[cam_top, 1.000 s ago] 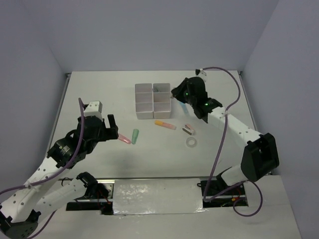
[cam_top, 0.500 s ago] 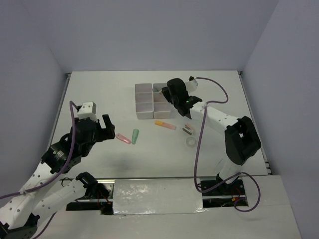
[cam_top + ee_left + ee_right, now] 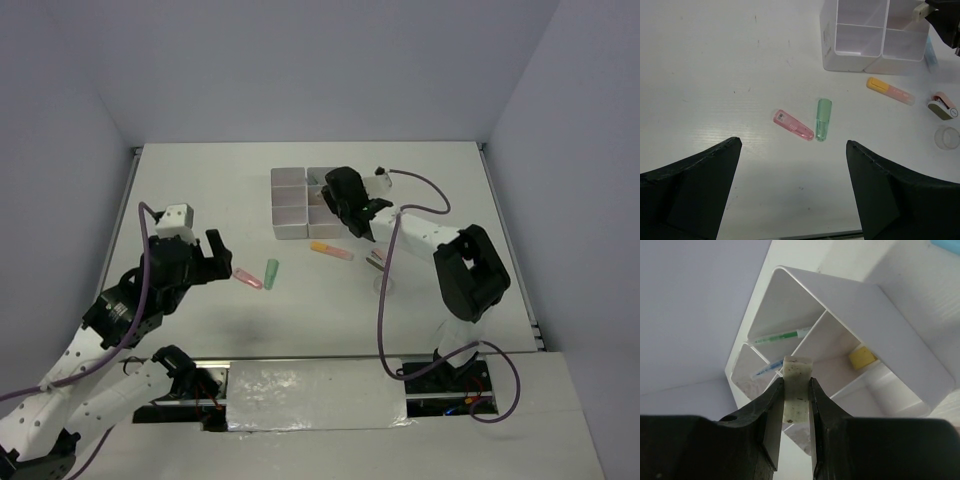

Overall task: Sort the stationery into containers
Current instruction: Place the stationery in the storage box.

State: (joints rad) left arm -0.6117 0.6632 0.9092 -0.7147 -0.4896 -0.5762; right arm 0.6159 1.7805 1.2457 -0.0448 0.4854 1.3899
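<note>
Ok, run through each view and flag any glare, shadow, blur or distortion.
Top external: even, diffuse light, faint shadows on the table, glare on the shiny strip at the near edge. Left wrist: pink marker sharp, left fingers dark and featureless. Right wrist: right fingers underexposed, the tan eraser between them clear, the containers skewed by the close, wide view.

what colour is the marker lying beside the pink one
The marker is pale green, clearest in the left wrist view.
</note>
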